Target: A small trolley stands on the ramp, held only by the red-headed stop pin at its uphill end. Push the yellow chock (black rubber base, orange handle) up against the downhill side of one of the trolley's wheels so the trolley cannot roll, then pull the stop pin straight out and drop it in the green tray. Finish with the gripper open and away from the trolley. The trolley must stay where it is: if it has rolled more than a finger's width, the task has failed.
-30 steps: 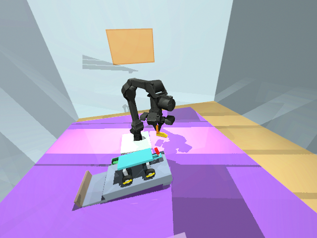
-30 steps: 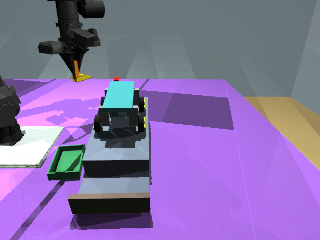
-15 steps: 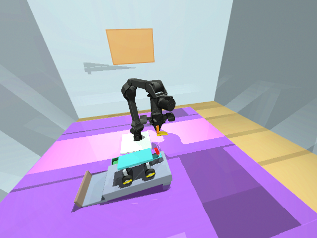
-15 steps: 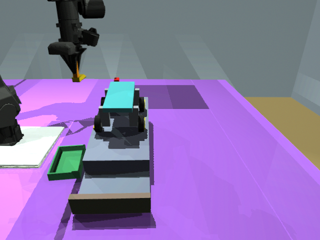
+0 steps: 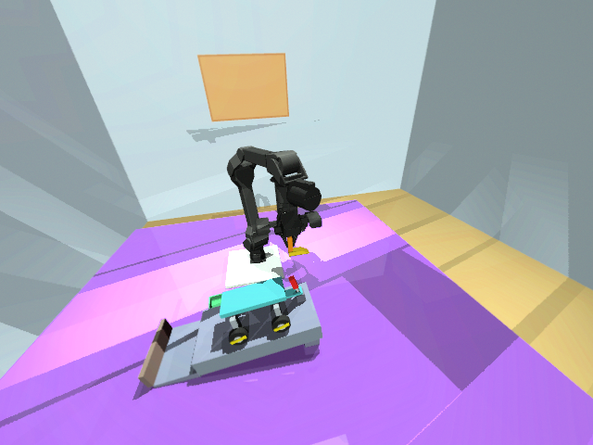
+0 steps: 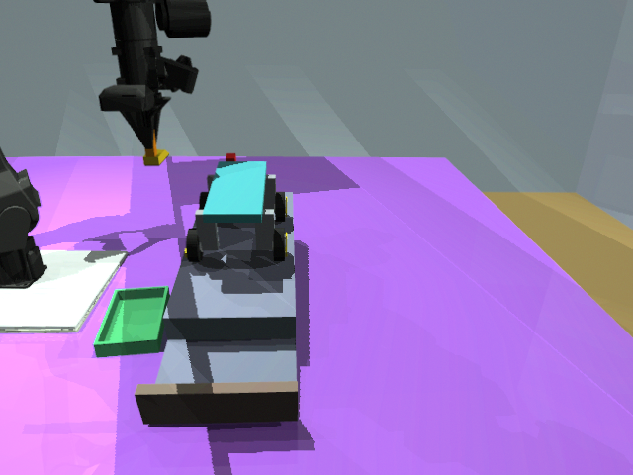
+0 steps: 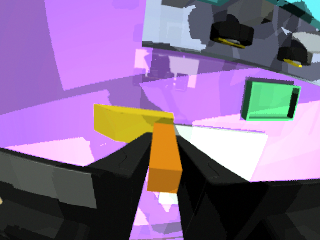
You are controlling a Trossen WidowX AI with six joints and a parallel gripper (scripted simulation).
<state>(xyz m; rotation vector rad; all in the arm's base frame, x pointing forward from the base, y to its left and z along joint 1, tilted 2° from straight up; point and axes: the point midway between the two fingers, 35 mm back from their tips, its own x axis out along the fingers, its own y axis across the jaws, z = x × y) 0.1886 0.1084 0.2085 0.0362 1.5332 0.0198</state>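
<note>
My gripper [image 5: 289,241] [image 6: 151,142] [image 7: 162,140] is shut on the orange handle of the yellow chock [image 5: 299,251] [image 6: 155,159] [image 7: 125,123], holding it in the air beyond the uphill end of the ramp, on the robot base's side. The turquoise trolley [image 5: 253,298] [image 6: 236,191] stands on the upper part of the grey ramp [image 5: 306,323] [image 6: 239,304] [image 7: 170,30]. The red-headed stop pin [image 5: 293,282] [image 6: 230,156] stands upright at the trolley's uphill end. The green tray [image 5: 215,300] [image 6: 134,319] [image 7: 272,101] lies beside the ramp. The chock's underside is hidden.
A brown end board [image 5: 152,362] [image 6: 217,406] stands across the ramp's low end. The white base plate [image 5: 239,273] [image 6: 55,301] [image 7: 225,150] with the arm's foot lies on the same side of the ramp as the tray.
</note>
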